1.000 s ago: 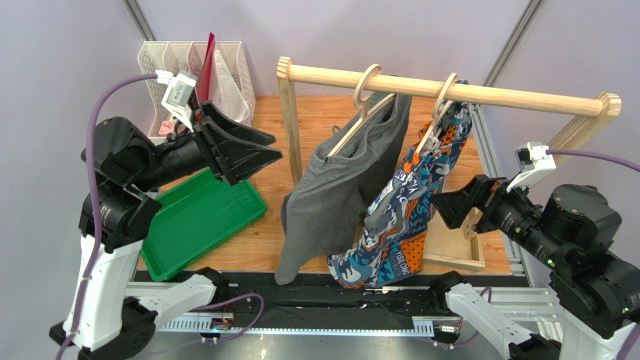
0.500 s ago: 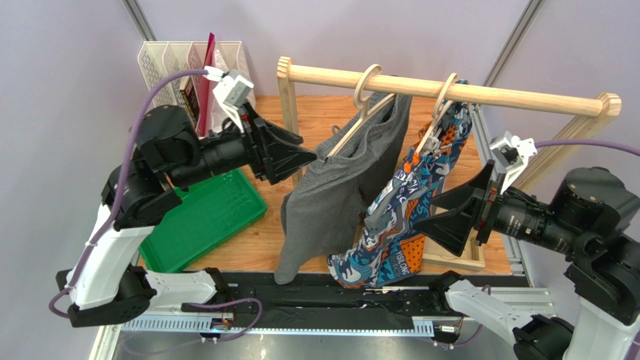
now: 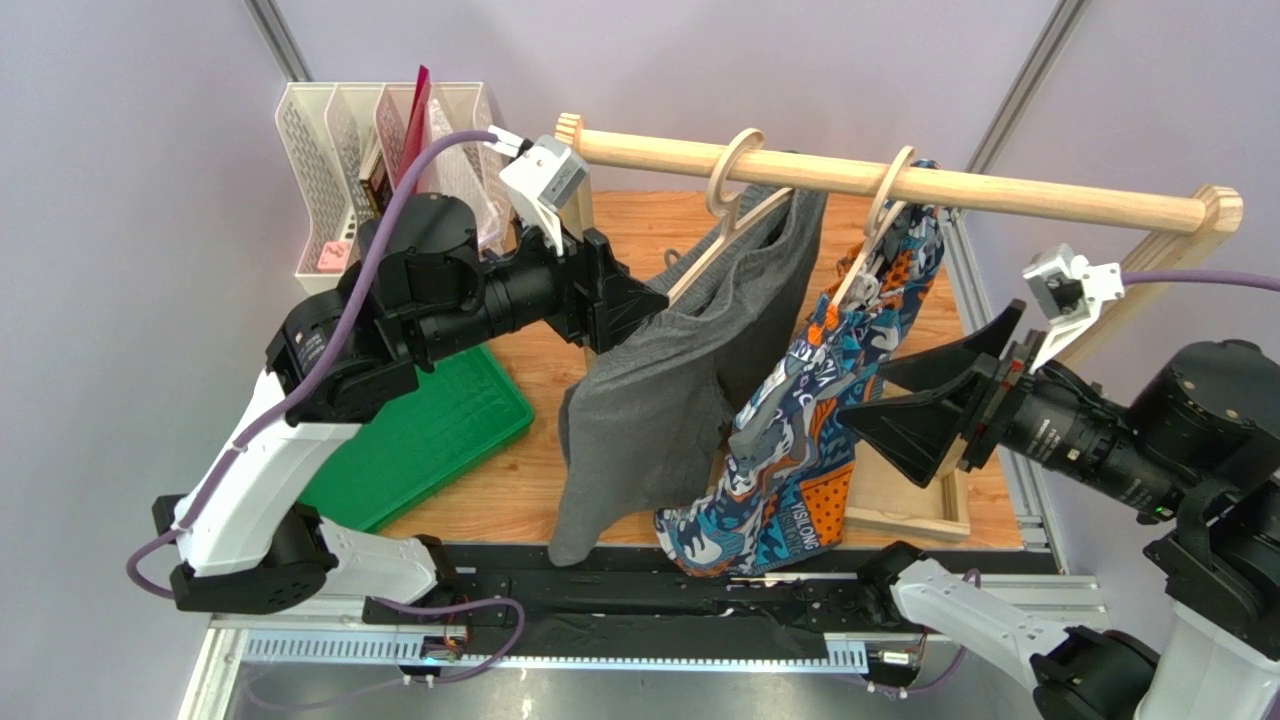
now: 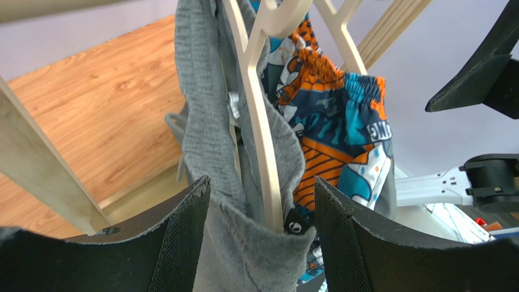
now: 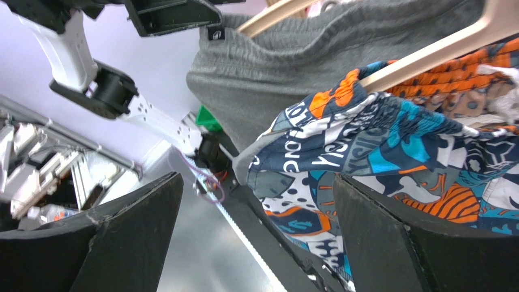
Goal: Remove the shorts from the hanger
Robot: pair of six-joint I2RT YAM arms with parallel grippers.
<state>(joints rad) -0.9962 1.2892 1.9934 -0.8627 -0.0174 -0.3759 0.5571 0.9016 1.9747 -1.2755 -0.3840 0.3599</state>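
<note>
Claws on both arms stand spread and hold nothing. The left claw (image 4: 261, 188) straddles the top edge of the grey shorts (image 4: 201, 109). The grey cloth and one arm of its pale wooden hanger (image 4: 262, 121) run between the two black fingers (image 4: 183, 243), unpinched. Whether the pads touch the cloth I cannot tell. Just beside this claw rises the rack's upright post (image 4: 42, 176).

The right claw (image 3: 869, 398) gapes as wide as it goes, level with the patterned shorts (image 3: 796, 450) and pointing at them from the right. It reaches over the cloth without gripping it.

Both pairs hang from hangers hooked over the wooden rail (image 3: 1022, 192). The grey pair (image 3: 661, 390) is on the left and the patterned pair sits close against it, partly behind it from the left claw's side.

On the table (image 3: 496, 510) a green tray (image 3: 421, 435) lies under the left arm. A white file rack (image 3: 331, 150) stands at the far left corner, and a shallow wooden tray (image 3: 902, 503) rests below the right claw.
</note>
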